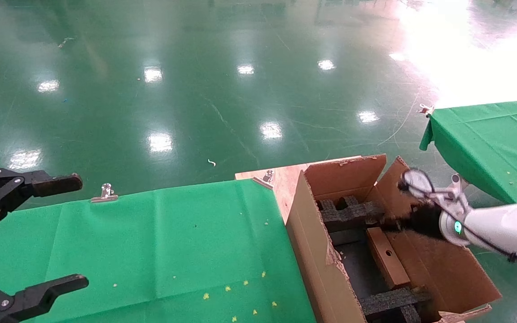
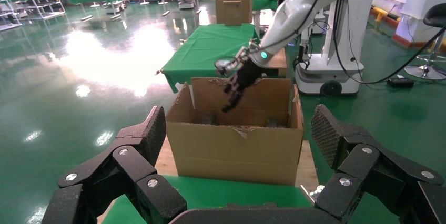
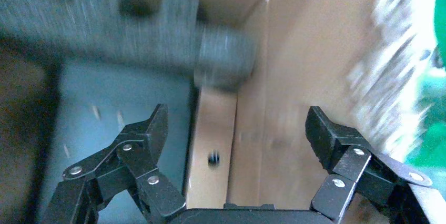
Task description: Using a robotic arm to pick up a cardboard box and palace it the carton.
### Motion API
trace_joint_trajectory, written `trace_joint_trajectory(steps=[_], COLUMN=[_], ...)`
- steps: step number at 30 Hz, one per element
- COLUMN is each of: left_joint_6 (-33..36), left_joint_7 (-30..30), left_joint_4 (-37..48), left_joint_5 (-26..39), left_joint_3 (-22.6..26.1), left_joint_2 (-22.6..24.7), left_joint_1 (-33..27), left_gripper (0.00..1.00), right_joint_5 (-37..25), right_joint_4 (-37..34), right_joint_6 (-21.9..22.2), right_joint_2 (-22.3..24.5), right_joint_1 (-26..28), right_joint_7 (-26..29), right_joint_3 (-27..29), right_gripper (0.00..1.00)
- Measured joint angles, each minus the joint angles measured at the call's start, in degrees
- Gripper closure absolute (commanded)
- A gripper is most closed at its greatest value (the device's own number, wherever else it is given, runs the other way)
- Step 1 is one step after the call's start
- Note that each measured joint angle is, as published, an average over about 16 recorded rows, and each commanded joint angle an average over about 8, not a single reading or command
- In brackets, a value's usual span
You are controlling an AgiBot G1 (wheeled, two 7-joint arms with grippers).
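The small brown cardboard box [image 1: 387,258], round hole facing up, lies inside the large carton [image 1: 317,255] along its right wall, between two black foam blocks [image 1: 348,213]. The white robotic arm [image 1: 501,231] reaches in from the right. Its black right gripper [image 1: 403,223] hangs open above the far end of the box and holds nothing. In the right wrist view the right gripper [image 3: 237,129] has its fingers spread wide, with the box [image 3: 213,145] below them. The carton [image 2: 236,148] and the right gripper [image 2: 237,84] also show in the left wrist view. My all-black left gripper [image 1: 61,233] is parked open at the left, over the green table.
A green-covered table [image 1: 151,251] with metal clips [image 1: 105,193] adjoins the carton's left side. A wooden board [image 1: 281,179] lies under the carton. Another green table [image 1: 492,139] stands at the right. The carton's torn flaps [image 1: 343,172] stand up at the far side. Glossy green floor lies beyond.
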Motion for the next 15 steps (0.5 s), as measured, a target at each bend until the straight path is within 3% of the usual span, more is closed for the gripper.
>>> trace_joint_trajectory(steps=[15], left_joint_6=[0.0], left_joint_7=[0.0], left_joint_4=[0.0], left_joint_5=[0.0], left_joint_3=[0.0], left_joint_2=[0.0], left_joint_1=[0.0], left_gripper=[0.0], right_joint_5=[0.4], right_joint_4=[13.3], right_joint_6=[11.0], right_joint_2=[4.3], right_joint_1=[8.8], right_joint_7=[0.7], right_joint_3=[5.5], right_gripper=[0.0])
